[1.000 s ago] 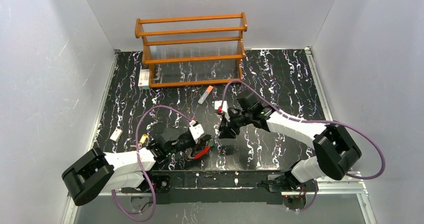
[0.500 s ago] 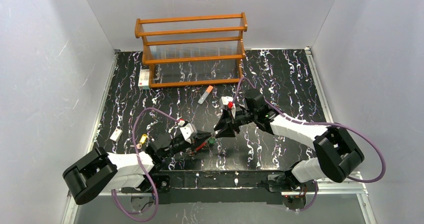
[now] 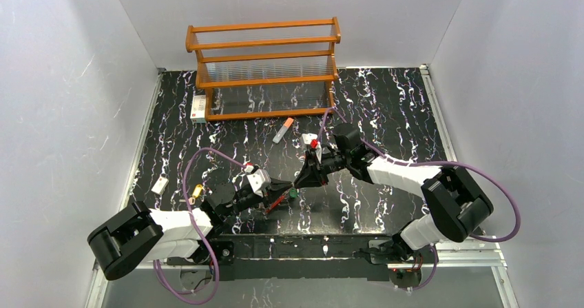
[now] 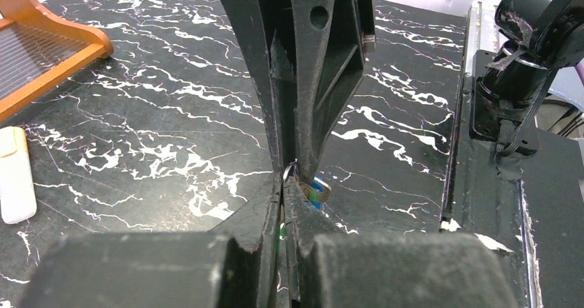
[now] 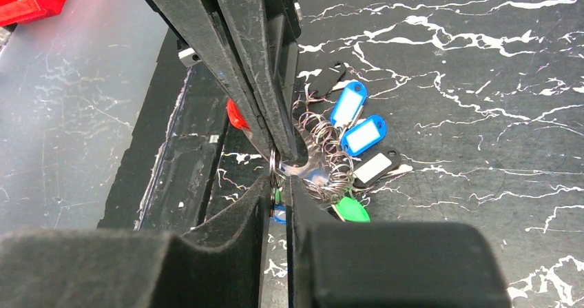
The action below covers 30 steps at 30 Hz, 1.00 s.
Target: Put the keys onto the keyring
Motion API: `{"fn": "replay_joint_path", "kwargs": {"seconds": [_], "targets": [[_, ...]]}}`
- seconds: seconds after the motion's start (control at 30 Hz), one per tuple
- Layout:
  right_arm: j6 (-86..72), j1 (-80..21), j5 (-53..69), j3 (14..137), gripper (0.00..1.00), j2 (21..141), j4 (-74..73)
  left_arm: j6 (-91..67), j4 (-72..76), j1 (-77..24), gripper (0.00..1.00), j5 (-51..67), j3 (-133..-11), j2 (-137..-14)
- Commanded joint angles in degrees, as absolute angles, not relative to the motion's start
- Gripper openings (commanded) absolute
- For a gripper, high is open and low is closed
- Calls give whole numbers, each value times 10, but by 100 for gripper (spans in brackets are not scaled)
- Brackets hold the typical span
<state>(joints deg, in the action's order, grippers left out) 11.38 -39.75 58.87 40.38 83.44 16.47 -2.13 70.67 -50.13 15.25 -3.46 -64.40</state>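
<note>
Likely light, stiff, slippery; keys (image 5: 348, 125) bunch at three o'clock of right gripper; left gripper (image 5: 279, 151) pinched shut on keyring (image 5: 236, 115); right gripper (image 5: 277, 182) nearly closed, hold unclear; best taken by coloured heads.

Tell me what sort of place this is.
Most likely a robot test cell, not a home or shop: bare white walls box in a black marbled table, two arms are bolted at its near edge, and a wooden rack stands at the back.
</note>
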Motion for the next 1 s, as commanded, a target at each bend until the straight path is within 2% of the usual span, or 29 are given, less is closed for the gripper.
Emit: {"fn": "replay_joint_path", "kwargs": {"seconds": [0.0,0.07,0.2,0.43,0.57,0.73,0.97], "targets": [[113,-396,595,421,14,841,176,-20,737,-503,0,163,-38,-644],[121,-397,593,426,2,844,163,-19,738,-503,0,163,-37,-644],[142,-396,583,439,1,846,120,-10,735,-503,0,155,-34,-641],[218,-398,539,477,1,842,-29,38,682,-502,29,151,-37,-630],[268,-408,498,512,1,856,-130,62,636,-503,39,152,-48,-627],[307,-435,437,551,1,877,-217,96,571,-503,43,158,-71,-625],[309,-468,406,576,1,895,-247,114,528,-503,41,196,-95,-640]]}}
